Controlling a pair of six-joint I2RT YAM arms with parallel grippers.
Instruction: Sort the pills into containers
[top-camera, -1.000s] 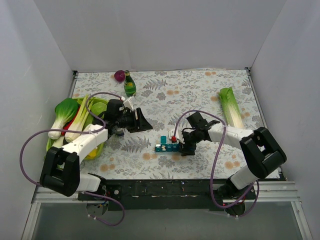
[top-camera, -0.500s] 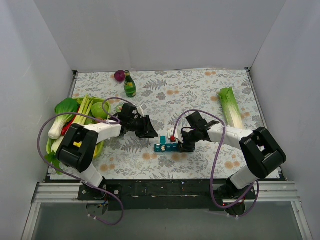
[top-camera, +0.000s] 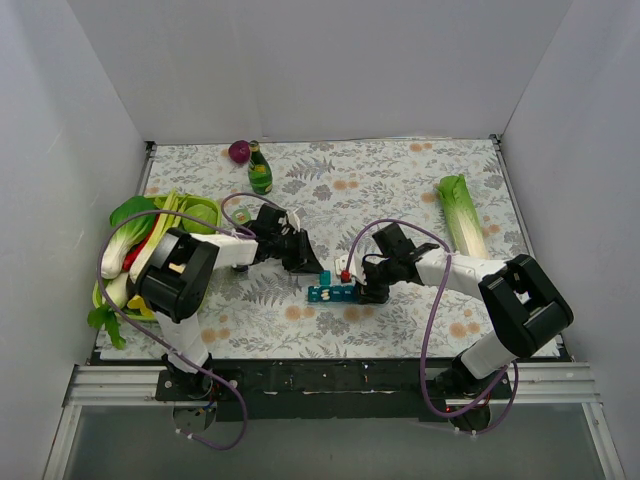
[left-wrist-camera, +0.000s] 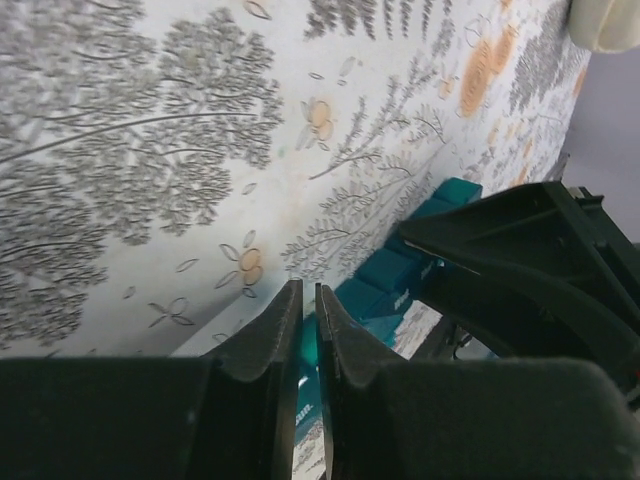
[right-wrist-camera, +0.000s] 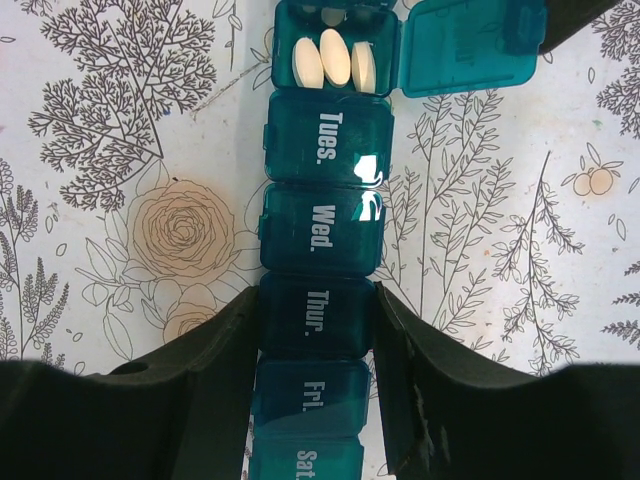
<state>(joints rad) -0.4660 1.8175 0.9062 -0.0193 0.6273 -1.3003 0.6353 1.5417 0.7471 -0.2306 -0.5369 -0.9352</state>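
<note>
The teal pill organiser (top-camera: 334, 293) lies on the floral cloth in front of the arms. In the right wrist view its second compartment is open, lid (right-wrist-camera: 470, 45) flipped aside, with three white oval pills (right-wrist-camera: 335, 60) inside. The lids from Tues. to Sat. are shut. My right gripper (right-wrist-camera: 318, 305) is shut on the organiser (right-wrist-camera: 322, 230) at the Thur. compartment; it also shows in the top view (top-camera: 362, 290). My left gripper (top-camera: 317, 267) hovers at the organiser's open lid, jaws together (left-wrist-camera: 307, 290) with a thin slit, teal organiser (left-wrist-camera: 395, 270) just beyond. No pill shows in it.
A green tray (top-camera: 203, 208) with bok choy (top-camera: 125, 225) and other vegetables sits at the left. A dark green bottle (top-camera: 260, 172) and a purple ball (top-camera: 239, 151) stand at the back. A long leafy cabbage (top-camera: 461, 215) lies at the right.
My left gripper has moved right, away from the tray, up to the open lid of the organiser. My right gripper has closed on the organiser.
</note>
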